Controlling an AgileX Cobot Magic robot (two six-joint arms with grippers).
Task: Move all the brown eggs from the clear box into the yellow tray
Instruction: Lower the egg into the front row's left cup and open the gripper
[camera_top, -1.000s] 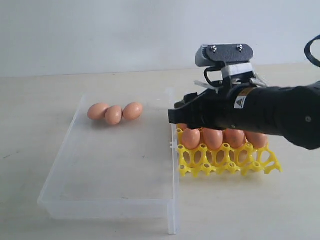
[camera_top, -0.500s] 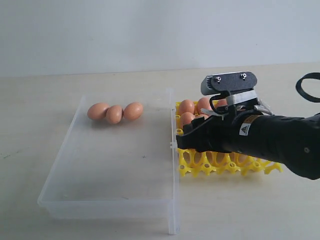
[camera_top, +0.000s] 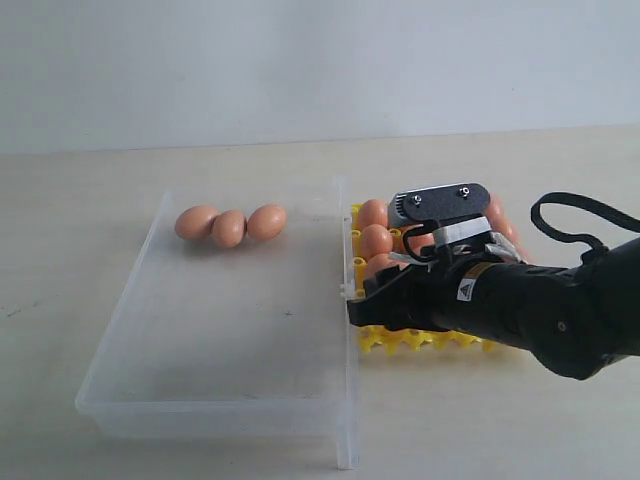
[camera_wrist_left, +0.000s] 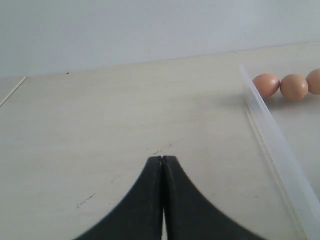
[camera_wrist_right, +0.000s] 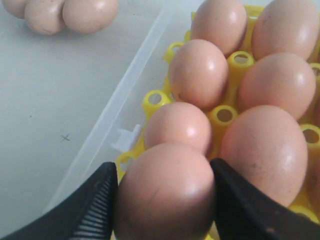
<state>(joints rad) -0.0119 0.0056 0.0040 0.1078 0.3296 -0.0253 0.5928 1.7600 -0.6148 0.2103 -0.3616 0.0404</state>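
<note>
Right wrist view shows the right tool (camera_wrist_right: 166, 212) standing wide, with its two ribbed pads pressed on the two sides of one held egg (camera_wrist_right: 167, 180), so it is grasping this egg. The held egg is low over the yellow tray (camera_wrist_right: 155, 101), at the side of the tray that lies next to the wall of the clear box (camera_wrist_right: 125, 95); whether it already sits in a cup I cannot tell. Behind it, the other tray eggs (camera_wrist_right: 200, 72) stand in their cups, orange-brown and matte, close together. In the left wrist view the left tool (camera_wrist_left: 162, 162) is clenched, its tips meet and hold nothing, above the bare tabletop (camera_wrist_left: 100, 125) outside the box. Three box eggs (camera_top: 228, 226) lie in a touching row at the far end of the clear box (camera_top: 210, 415), and the rest of its floor is bare. The yellow tray (camera_top: 400, 342) stands just beside the box, on the right in the exterior view. Compared with one second ago, the right tool (camera_top: 372, 300) has come down from well above the tray to its near corner, and it now covers the front rows, while the back rows show again. The three box eggs, the box and the tray have not moved.
</note>
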